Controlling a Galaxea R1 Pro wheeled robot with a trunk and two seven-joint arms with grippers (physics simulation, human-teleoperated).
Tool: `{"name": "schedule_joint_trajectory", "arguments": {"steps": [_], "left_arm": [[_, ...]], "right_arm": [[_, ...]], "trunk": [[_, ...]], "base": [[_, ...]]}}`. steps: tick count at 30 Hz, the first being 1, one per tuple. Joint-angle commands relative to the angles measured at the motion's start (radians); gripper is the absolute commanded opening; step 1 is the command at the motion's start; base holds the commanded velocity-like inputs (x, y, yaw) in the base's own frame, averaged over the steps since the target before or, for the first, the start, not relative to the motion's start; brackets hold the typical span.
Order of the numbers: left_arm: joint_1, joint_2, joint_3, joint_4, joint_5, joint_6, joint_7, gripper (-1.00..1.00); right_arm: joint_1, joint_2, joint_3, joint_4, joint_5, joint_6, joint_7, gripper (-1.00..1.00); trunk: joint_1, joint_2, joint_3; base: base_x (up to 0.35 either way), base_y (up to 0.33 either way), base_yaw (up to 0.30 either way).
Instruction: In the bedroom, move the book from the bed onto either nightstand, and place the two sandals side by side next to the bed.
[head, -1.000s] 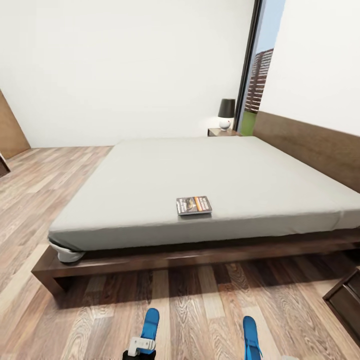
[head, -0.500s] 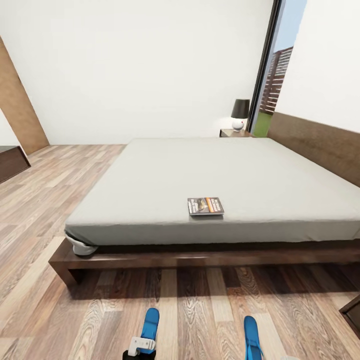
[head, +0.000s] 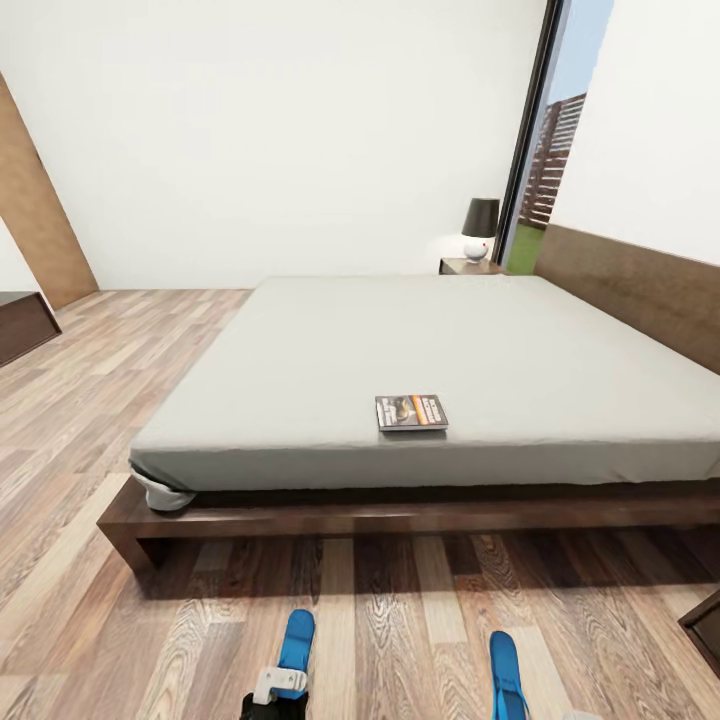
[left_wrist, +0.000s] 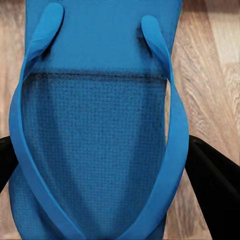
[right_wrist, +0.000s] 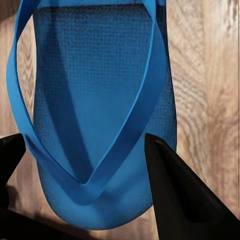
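The book (head: 411, 411) lies flat on the bed (head: 300, 380), close to its near edge. Two blue sandals hang just above the plank floor in front of the bed. My left gripper (head: 276, 688) is shut on the left sandal (head: 297, 642). In the left wrist view, black fingers (left_wrist: 215, 195) press both sides of that sandal (left_wrist: 95, 130). My right gripper (right_wrist: 85, 145) is shut on the right sandal (right_wrist: 95, 85), also seen in the head view (head: 504, 672). A nightstand (head: 470, 265) stands beyond the bed's far side.
A lamp (head: 480, 228) stands on the far nightstand, beside the tall window (head: 545, 160). The corner of a second dark cabinet (head: 705, 625) shows at the lower right. A low dark unit (head: 20, 325) sits at the left wall. Plank floor (head: 400, 620) stretches between me and the bed frame.
The head camera swung, shifting the whole room rightward in the picture, then stopped. Both sandals stayed in my grippers. The left sandal has since shifted very slightly.
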Motion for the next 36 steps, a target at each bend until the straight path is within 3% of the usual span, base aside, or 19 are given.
{"name": "schedule_joint_trajectory", "arguments": {"steps": [1,3,7,8,10,11,15,17,18,21,27,36], "left_arm": [[-0.002,0.004,-0.01,-0.026,0.018,0.003,0.015,-1.0],[-0.007,0.006,-0.009,-0.081,0.04,0.049,0.06,-1.0],[-0.015,0.032,-0.009,-0.253,0.07,0.291,0.172,-1.0],[-0.019,0.042,-0.009,-0.313,0.073,0.353,0.186,-1.0],[-0.029,0.061,-0.009,-0.363,0.074,0.413,0.197,-1.0],[-0.042,0.085,-0.007,-0.379,0.078,0.445,0.203,-1.0],[-0.062,0.153,0.009,-0.397,0.097,0.481,0.214,-1.0],[-0.068,0.217,0.012,-0.398,0.101,0.485,0.255,-1.0],[-0.07,0.223,0.012,-0.398,0.101,0.485,0.27,-1.0],[-0.074,0.215,0.008,-0.396,0.099,0.485,0.321,-1.0],[-0.074,0.181,0.003,-0.396,0.097,0.483,0.331,-1.0],[-0.074,0.169,0.001,-0.397,0.095,0.482,0.335,-1.0]], "right_arm": [[0.0,0.0,-0.002,0.001,-0.005,0.004,0.001,-1.0],[0.0,0.0,-0.002,0.001,-0.005,0.004,0.001,-1.0],[0.0,0.0,-0.002,0.001,-0.005,0.004,0.001,-1.0],[0.0,0.0,-0.002,0.001,-0.005,0.004,0.002,-1.0],[0.0,0.0,-0.002,0.001,-0.005,0.004,0.004,-1.0],[0.0,0.0,-0.001,0.001,-0.005,0.004,0.004,-1.0],[0.0,0.0,-0.002,0.001,-0.005,0.005,0.006,-1.0],[0.0,0.0,-0.003,0.001,-0.006,0.006,0.007,-1.0],[0.0,0.0,-0.003,0.001,-0.006,0.006,0.007,-1.0],[0.0,0.0,-0.003,0.001,-0.006,0.007,0.007,-1.0],[0.0,0.0,-0.004,0.001,-0.006,0.007,0.007,-1.0],[0.0,0.0,-0.004,0.001,-0.006,0.007,0.007,-1.0]], "trunk": [[0.0,0.0,-0.001],[0.0,0.0,-0.001],[0.0,0.0,-0.001],[0.0,0.0,-0.001],[0.0,0.0,-0.001],[0.0,0.0,-0.001],[0.0,0.0,-0.001],[0.0,0.0,-0.001],[0.0,0.0,-0.001],[0.0,0.0,-0.001],[0.0,0.0,-0.001],[0.023,-0.042,-0.02]], "base": [[0.0,0.0,0.0],[0.0,0.0,0.0],[0.0,0.0,0.0],[0.0,0.0,0.0],[0.0,0.0,0.0],[0.0,0.0,0.0],[0.0,0.0,0.0],[0.0,0.0,0.0],[0.0,0.0,0.0],[0.0,0.0,0.0],[0.0,0.0,0.0],[0.0,0.0,0.0]]}}
